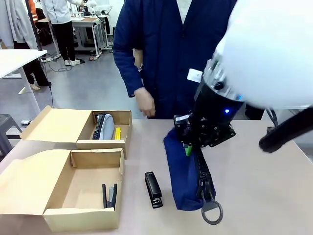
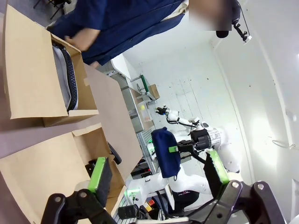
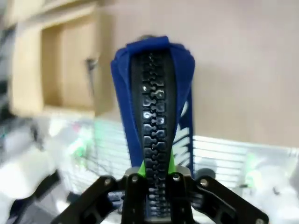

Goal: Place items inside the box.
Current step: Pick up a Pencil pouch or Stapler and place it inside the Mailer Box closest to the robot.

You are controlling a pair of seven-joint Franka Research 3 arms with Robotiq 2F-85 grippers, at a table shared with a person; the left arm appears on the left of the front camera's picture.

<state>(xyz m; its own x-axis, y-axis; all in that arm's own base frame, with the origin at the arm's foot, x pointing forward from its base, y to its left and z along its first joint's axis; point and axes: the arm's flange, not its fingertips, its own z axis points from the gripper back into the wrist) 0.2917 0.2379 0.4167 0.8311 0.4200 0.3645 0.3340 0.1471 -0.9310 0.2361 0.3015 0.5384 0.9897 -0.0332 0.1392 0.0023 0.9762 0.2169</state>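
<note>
My right gripper (image 1: 191, 145) is shut on the upper end of the navy blue pencil pouch (image 1: 183, 176). The pouch hangs down over the table, and its black zip ends in a ring pull (image 1: 212, 211). In the right wrist view the pouch (image 3: 152, 93) is pinched between the fingers of that gripper (image 3: 152, 173). A black stapler (image 1: 153, 189) lies on the table left of the pouch. The near open box (image 1: 29, 196) holds slim black and grey pen-like things (image 1: 109, 196). The yellow utility knife (image 1: 118, 133) lies in the far box (image 1: 63, 128). My left gripper (image 2: 158, 171) is open and holds nothing.
A grey pouch (image 1: 104, 125) lies in the far box beside the knife. A person in a navy jacket stands at the far edge with one hand (image 1: 145, 103) hanging above the table. The right arm's large white joint (image 1: 274, 49) covers the upper right.
</note>
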